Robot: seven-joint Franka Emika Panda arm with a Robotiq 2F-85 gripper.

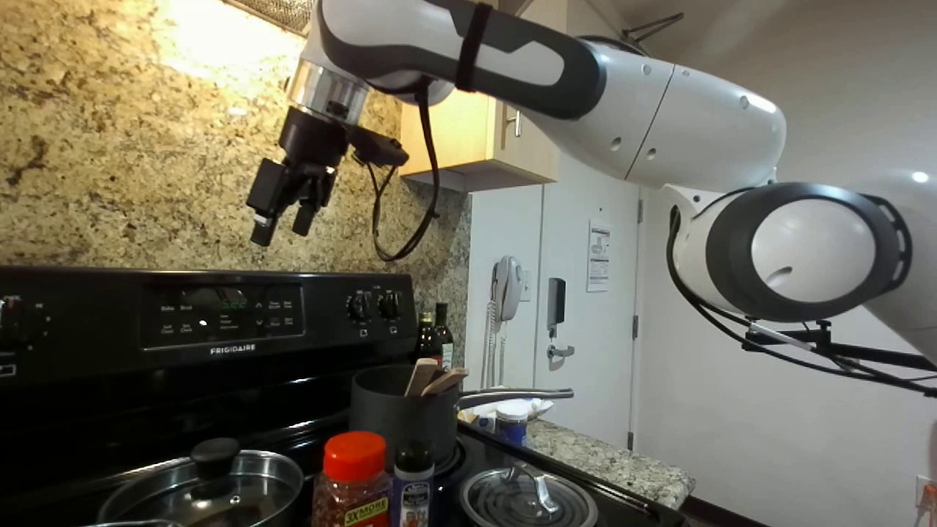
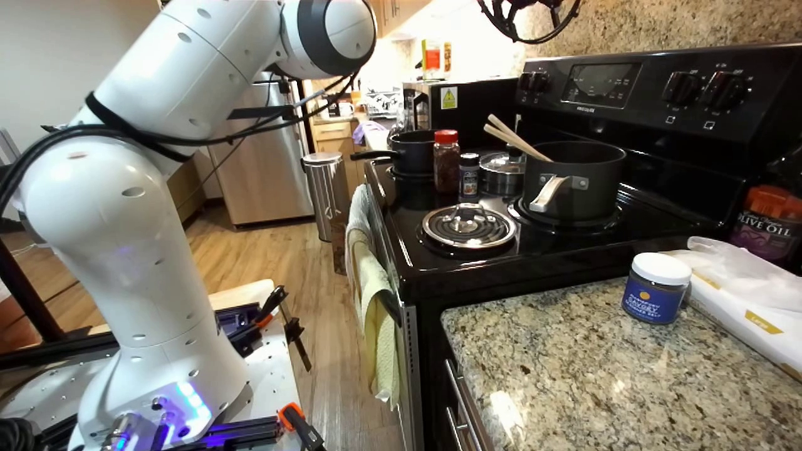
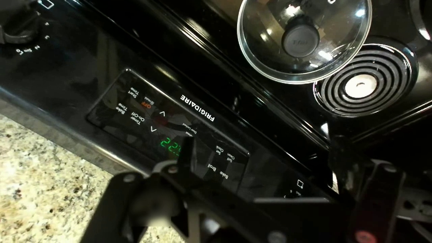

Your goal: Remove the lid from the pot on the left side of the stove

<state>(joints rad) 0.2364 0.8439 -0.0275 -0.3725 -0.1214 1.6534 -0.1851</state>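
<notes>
The lid is round and see-through with a shiny rim and a dark knob. It sits on the steel pot, and also shows in an exterior view and at the top of the wrist view. The pot's sides are mostly hidden elsewhere. The stove is black, with knobs and a green display on its back panel; it also shows in an exterior view. My gripper is high above the back panel, open and empty, well apart from the lid. Its fingers are spread in the wrist view.
A dark pot with wooden utensils stands on a rear burner. A red-capped jar and a spice bottle stand beside the lidded pot. A clear lid with a metal handle lies on a front burner. A black pan stands beyond.
</notes>
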